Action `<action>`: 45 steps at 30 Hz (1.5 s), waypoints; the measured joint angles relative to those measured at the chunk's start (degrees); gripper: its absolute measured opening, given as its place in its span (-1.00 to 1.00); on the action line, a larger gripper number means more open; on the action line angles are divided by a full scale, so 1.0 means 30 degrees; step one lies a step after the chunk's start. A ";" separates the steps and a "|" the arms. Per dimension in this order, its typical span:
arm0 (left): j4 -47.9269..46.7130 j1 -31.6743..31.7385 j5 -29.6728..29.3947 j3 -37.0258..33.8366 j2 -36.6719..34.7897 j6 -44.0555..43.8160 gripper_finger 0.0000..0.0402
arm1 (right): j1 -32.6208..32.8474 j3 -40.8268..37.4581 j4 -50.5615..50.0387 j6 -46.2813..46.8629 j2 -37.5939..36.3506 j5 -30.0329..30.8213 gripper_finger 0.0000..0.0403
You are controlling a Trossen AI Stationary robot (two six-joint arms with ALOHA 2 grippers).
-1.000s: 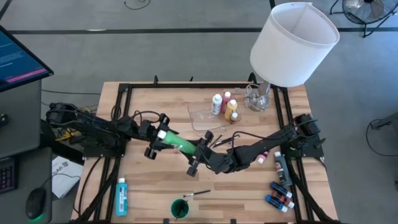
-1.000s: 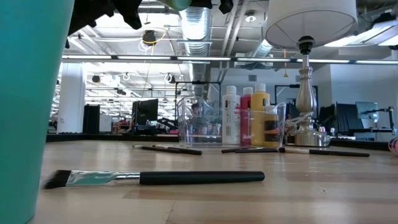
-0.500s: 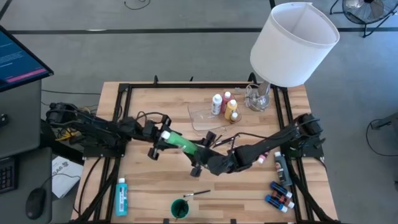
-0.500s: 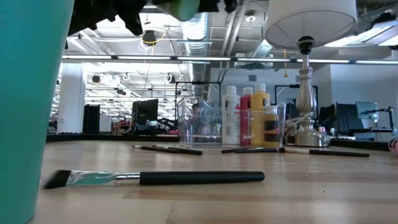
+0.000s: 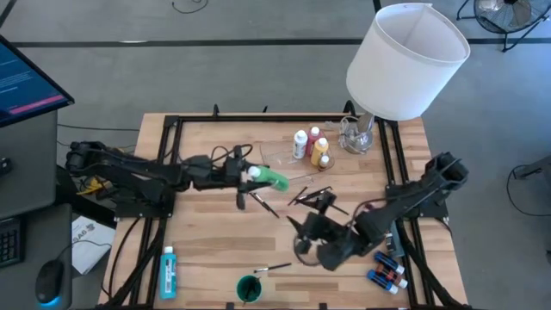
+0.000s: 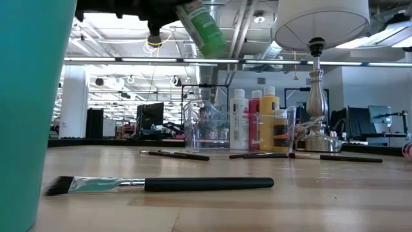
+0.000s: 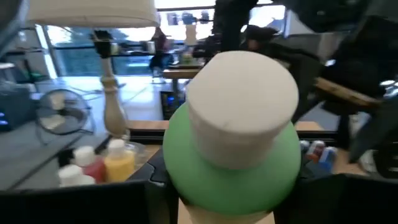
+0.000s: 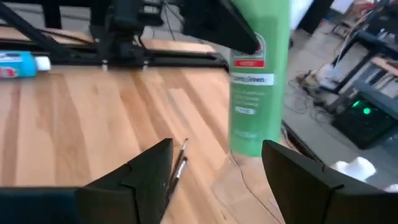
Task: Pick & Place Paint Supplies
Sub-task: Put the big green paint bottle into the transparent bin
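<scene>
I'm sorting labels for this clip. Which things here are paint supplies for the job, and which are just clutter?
Job:
green paint bottle, held by the left gripper
bottles in the clear tray
flat brush
thin brushes
blue bottle

Lying about:
lamp
teal cup

Overhead cam plus table-level cam (both see green bottle (image 5: 274, 180)).
</scene>
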 joint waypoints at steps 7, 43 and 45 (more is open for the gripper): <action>-0.2514 0.1211 -0.0336 0.3514 0.2866 0.0047 -0.44 | 0.1056 -0.5398 0.6065 -0.1600 -0.1359 -0.1695 0.19; -0.7506 0.4296 -0.4398 1.3217 1.3341 -0.3061 -0.45 | 0.1834 -1.8600 2.9120 -1.0515 -0.1847 -1.5928 0.19; -0.7544 0.4296 -0.4368 1.3211 1.3767 -0.3145 -0.45 | 0.1834 -1.8607 2.9419 -1.0619 -0.1847 -1.5942 0.19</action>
